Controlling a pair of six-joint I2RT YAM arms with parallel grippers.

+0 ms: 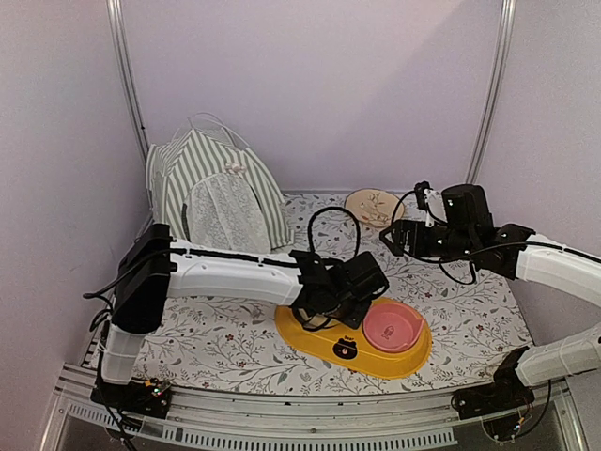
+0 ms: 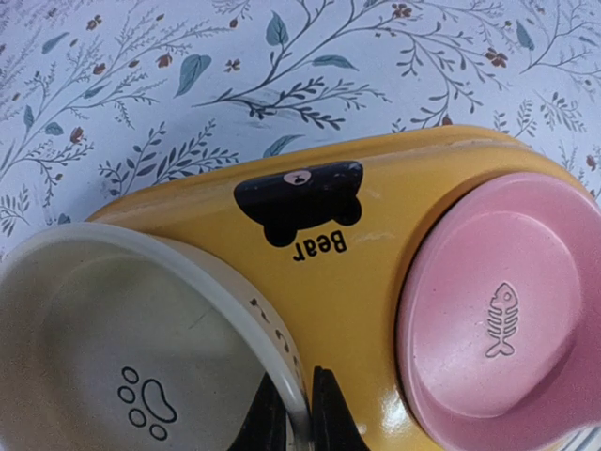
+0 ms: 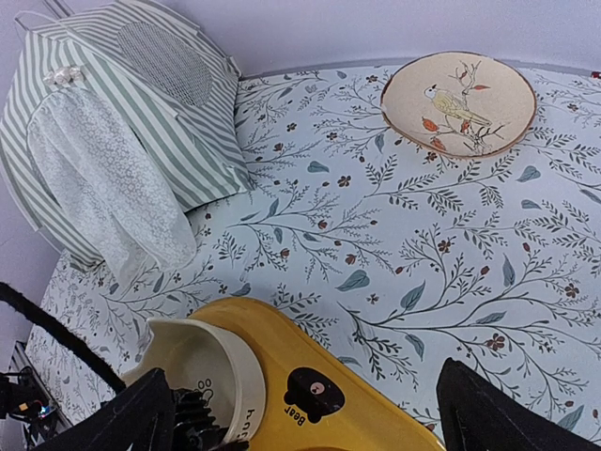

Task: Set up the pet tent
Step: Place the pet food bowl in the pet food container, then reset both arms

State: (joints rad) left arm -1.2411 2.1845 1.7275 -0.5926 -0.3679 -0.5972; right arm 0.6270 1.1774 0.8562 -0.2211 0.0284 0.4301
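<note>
Left fingers [image 2: 334,421]: clamped on the rim of the cream paw-print bowl [image 2: 113,348] at one end of the yellow bear tray [image 2: 376,216]. The pink fish bowl [image 2: 498,319] is just beside them. The paw print is legible in the left wrist view only.
Right fingers [image 3: 502,413]: spread wide, holding nothing, above the desk [image 3: 394,263].
Pet tent [image 3: 122,141]: standing well beyond and left of both. Its mesh window shows only in the right wrist view.
Bird plate [image 3: 458,101]: beyond the right fingers.
</note>
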